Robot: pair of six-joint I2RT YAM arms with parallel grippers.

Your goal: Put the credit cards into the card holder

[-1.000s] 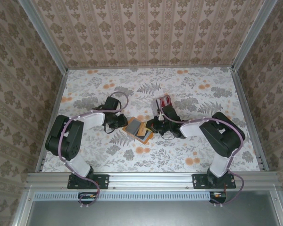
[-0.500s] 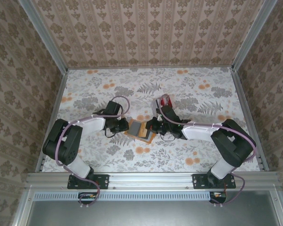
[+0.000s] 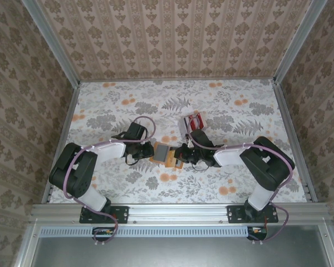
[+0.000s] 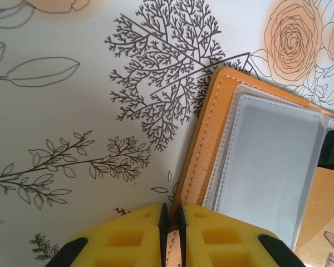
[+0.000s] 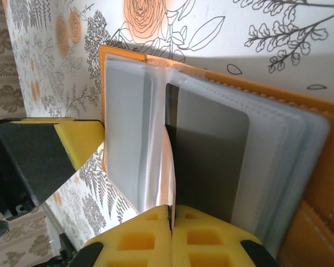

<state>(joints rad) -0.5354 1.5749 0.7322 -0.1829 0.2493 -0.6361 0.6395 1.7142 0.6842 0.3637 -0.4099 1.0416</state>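
Note:
The orange card holder (image 3: 168,159) lies open on the table between the two grippers, its clear sleeves (image 4: 273,161) facing up. My left gripper (image 4: 171,222) is partly open at the stitched left edge of the card holder (image 4: 214,128). My right gripper (image 5: 171,214) is shut on a thin orange credit card (image 5: 211,150), which stands partly inside a clear sleeve of the card holder (image 5: 317,183). From above, the left gripper (image 3: 148,149) and right gripper (image 3: 181,153) flank the holder. More credit cards (image 3: 193,120), red and white, lie just behind the right gripper.
The floral table (image 3: 239,111) is walled in by patterned panels with metal rails at the left (image 3: 72,105) and right (image 3: 284,111). In the right wrist view, the left gripper's yellow and black finger (image 5: 39,150) sits close beside the holder.
The card holder has turned from a diagonal lie to nearly level. The left gripper has moved right along its edge. The right arm has shifted and the orange card sits further over the holder.

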